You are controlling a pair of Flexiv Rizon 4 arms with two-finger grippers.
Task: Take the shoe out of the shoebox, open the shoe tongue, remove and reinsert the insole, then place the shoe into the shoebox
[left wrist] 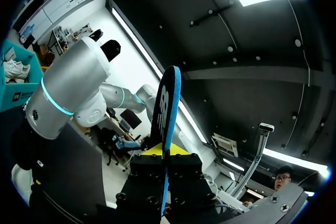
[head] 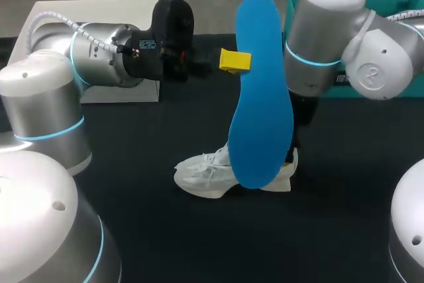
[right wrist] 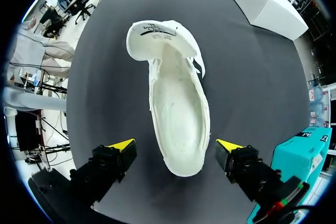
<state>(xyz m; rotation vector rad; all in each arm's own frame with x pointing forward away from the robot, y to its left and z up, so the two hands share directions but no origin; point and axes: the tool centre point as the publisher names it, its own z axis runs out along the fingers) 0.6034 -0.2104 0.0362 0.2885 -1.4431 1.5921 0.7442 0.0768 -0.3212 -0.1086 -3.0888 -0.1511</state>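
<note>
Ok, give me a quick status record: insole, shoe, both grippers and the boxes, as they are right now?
insole: blue, out of the shoe, held upright above the table
left gripper: shut on the insole
shoe: white, lying on the table outside the shoebox, tongue pulled open, inside bare
right gripper: open, above the shoe's heel end, a finger on either side, holding nothing
shoebox: teal, on the robot's right side of the table
white box: far left of the table

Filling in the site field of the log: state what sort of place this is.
Probably a robot lab workbench: a black table, the left end effector holding a blue insole, the right end effector open over a white shoe, and a teal shoebox.
</note>
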